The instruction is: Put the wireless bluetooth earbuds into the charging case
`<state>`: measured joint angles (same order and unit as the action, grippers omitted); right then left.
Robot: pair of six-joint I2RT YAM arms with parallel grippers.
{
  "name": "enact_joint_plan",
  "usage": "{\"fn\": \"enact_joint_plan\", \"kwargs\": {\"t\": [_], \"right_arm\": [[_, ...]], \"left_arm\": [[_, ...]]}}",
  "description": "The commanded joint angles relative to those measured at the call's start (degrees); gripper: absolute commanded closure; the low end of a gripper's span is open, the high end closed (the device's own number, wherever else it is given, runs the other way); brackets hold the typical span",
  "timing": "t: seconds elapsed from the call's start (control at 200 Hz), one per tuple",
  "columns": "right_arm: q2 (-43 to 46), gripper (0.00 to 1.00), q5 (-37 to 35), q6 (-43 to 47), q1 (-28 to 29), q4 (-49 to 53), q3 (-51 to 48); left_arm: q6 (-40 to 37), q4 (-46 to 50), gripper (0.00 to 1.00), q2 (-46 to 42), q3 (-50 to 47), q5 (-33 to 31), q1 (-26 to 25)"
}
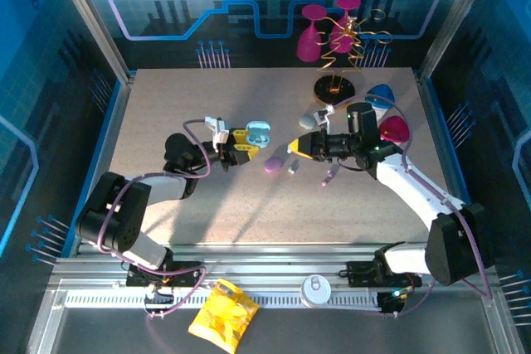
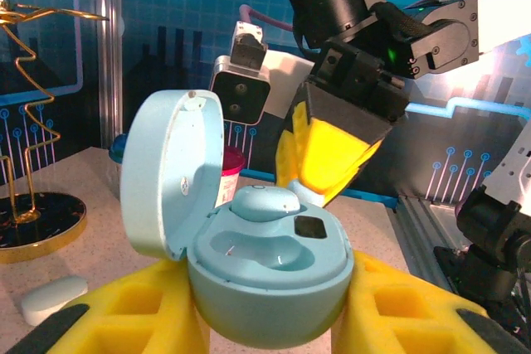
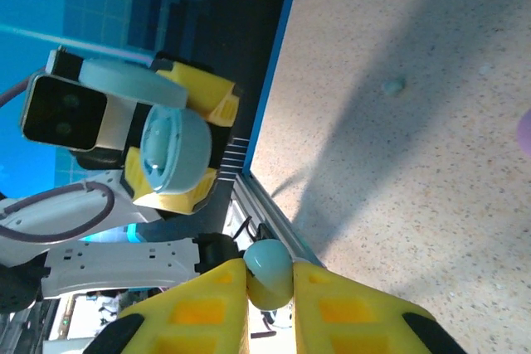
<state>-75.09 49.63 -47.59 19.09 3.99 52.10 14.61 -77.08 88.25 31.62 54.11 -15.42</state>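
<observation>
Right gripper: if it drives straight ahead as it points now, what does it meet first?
The right gripper, carrying an earbud, would likely meet the open case in the left gripper, slightly off-line; depth unclear.

Blue-tinted light w/ warm bright patch on table; long shadows; wrist-cam foregrnd slightly soft.

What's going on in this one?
The left gripper is shut on an open pale blue charging case. The right gripper pinches a pale blue earbud, close to the case but apart from it. One bud already seems seated inside, beside an empty slot. A grey bud and a purple bud lie on the table.
</observation>
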Motion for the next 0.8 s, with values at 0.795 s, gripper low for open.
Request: {"fn": "enact_joint_plan", "kwargs": {"t": [0.795], "right_arm": [[-11.3, 0.84, -10.8, 12.2, 14.0, 11.7, 24.8]], "left_arm": [[-8.5, -2.9, 0.74, 2.7, 1.1, -6.1, 0.2]]}}
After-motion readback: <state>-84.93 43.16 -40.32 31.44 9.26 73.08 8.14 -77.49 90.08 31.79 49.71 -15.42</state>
